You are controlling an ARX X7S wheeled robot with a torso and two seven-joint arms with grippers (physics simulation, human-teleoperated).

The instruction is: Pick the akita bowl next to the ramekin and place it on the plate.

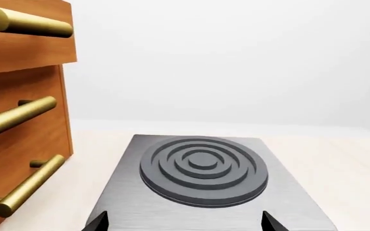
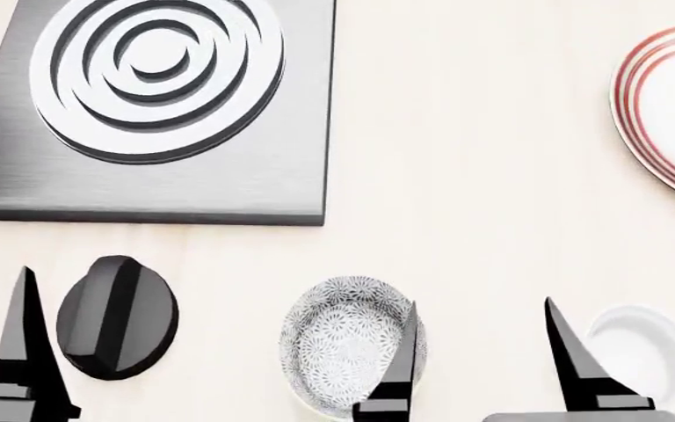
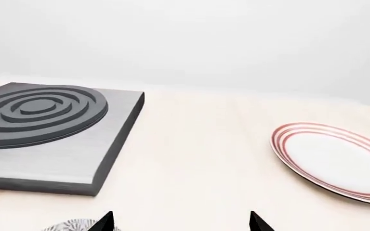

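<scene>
Two hands show at the near edge of the head view, both spread wide and holding nothing. On the right hand [image 2: 478, 347], one dark pointed finger [image 2: 399, 360] lies across the rim of the small deep akita bowl [image 2: 344, 343], speckled grey and white with a floral pattern; whether it touches the rim cannot be told. The other finger stands just beside the small plain glossy white ramekin [image 2: 649, 352], so bowl and ramekin flank this hand. Well beyond it, off to its right, lies the shallow round white plate [image 2: 666, 105] with red concentric rings, partly cut by the frame. The left hand [image 1: 183, 222] shows two black fingertips set far apart over the brushed grey metal hob slab [image 2: 150, 114] with its raised ringed burner. Beside that hand sits a black oval knob [image 2: 117, 316]. A wooden drawer front [image 1: 24, 120] with brass bar handles [image 1: 21, 115] stands near it. Everything rests on a pale cream counter [image 2: 478, 176] before a plain white wall [image 3: 185, 43].
</scene>
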